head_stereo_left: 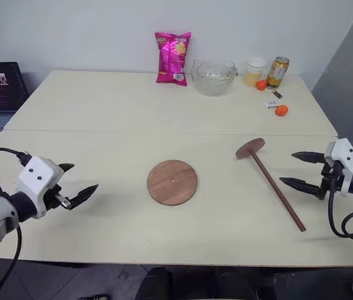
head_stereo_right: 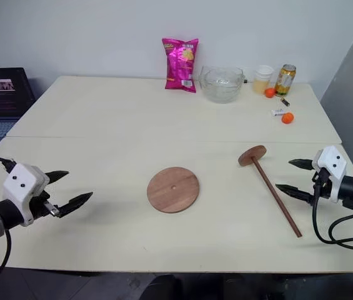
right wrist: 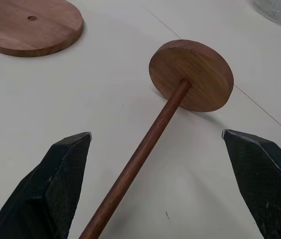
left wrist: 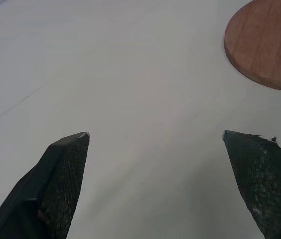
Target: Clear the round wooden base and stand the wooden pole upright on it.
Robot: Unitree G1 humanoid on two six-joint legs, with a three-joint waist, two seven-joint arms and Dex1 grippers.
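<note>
Pale bench [head_stereo_left: 101, 106], seam across the middle. Round wooden base [head_stereo_left: 172, 182] flat at centre, nothing on it. Wooden pole [head_stereo_left: 275, 187] lying at 3 o'clock, disc end toward 1. At 12–1 o'clock: chip bag [head_stereo_left: 173, 58], glass bowl [head_stereo_left: 213, 77], cup [head_stereo_left: 255, 70], can [head_stereo_left: 277, 72], two small orange things [head_stereo_left: 281, 110].

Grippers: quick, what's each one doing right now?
Left gripper: open, holding nothing.
Right gripper: open, empty, beside the wooden pole.

No lettering on the chip bag [head_stereo_left: 173, 58] or can [head_stereo_left: 277, 72] is legible.
</note>
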